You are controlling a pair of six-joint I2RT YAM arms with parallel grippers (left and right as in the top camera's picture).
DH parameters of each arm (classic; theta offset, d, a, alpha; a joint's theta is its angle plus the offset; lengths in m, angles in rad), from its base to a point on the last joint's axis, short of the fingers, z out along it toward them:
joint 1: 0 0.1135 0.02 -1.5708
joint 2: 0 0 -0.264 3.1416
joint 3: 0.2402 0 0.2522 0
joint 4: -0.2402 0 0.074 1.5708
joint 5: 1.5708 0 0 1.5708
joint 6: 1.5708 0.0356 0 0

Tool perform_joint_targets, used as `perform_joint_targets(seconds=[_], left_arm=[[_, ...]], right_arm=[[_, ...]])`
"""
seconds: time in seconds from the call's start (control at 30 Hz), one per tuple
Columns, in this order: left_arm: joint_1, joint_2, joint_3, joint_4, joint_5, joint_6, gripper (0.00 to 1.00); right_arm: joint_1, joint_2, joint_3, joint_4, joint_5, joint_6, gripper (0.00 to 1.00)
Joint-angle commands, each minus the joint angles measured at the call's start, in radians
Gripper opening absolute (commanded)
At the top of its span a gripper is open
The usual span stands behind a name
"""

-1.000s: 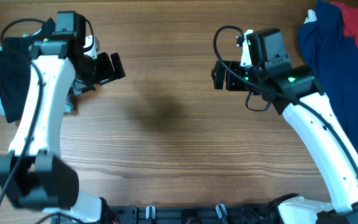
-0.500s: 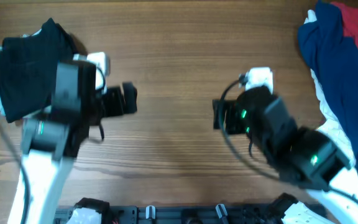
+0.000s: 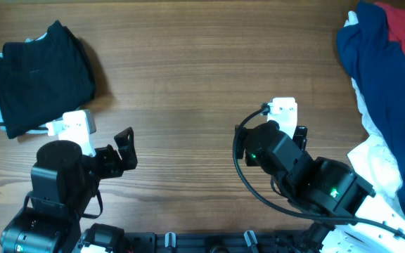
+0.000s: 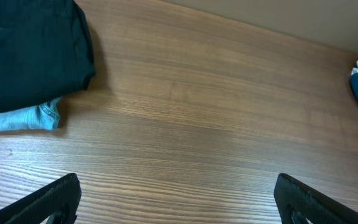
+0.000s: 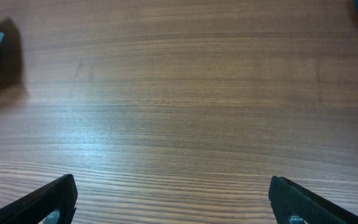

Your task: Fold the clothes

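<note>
The left tool (image 3: 126, 150) is spread wide, gripping and touching nothing, over the bare worktop (image 3: 188, 84) just down-right of the folded black garment (image 3: 41, 74). The right tool (image 3: 239, 144) is equally spread and empty, well right of it. Light-blue denim (image 4: 23, 118) peeks from beneath the black garment. A navy garment (image 3: 378, 77), red garment (image 3: 403, 24) and white garment (image 3: 378, 165) lie heaped far to its right.

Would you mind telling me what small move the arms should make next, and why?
Probably reach the right gripper, open and empty, toward the navy garment crumpled at the right. The black garment already lies folded at far left on light-blue denim, the left gripper is open too, and the navy one lies on the right arm's side.
</note>
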Motion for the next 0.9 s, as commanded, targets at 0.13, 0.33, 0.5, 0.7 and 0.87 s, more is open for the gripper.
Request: perform_joint_targets(seconds=[0.13,0.33,0.5,0.7,0.87], left_arm=[[-0.004,0.003,-0.011,0.003,-0.021,-0.016,1.0],[-0.004,0.003,-0.011,0.003,-0.021,-0.016,1.0],[-0.004,0.003,-0.011,0.003,-0.021,-0.016,1.0],[-0.004,0.003,-0.011,-0.016,-0.02,-0.016,1.0],[-0.004,0.003,-0.011,-0.024,-0.02,-0.016,1.0]], right_arm=[[0.005,0.002,-0.005,0.005,0.035,0.021,1.0],[0.005,0.001,-0.005,0.005,0.036,0.021,1.0],[0.005,0.001,-0.005,0.006,0.035,0.022,1.0],[0.005,0.001,-0.005,0.028,0.035,0.024,1.0],[0.005,0.001,-0.005,0.023,0.029,0.045,1.0]])
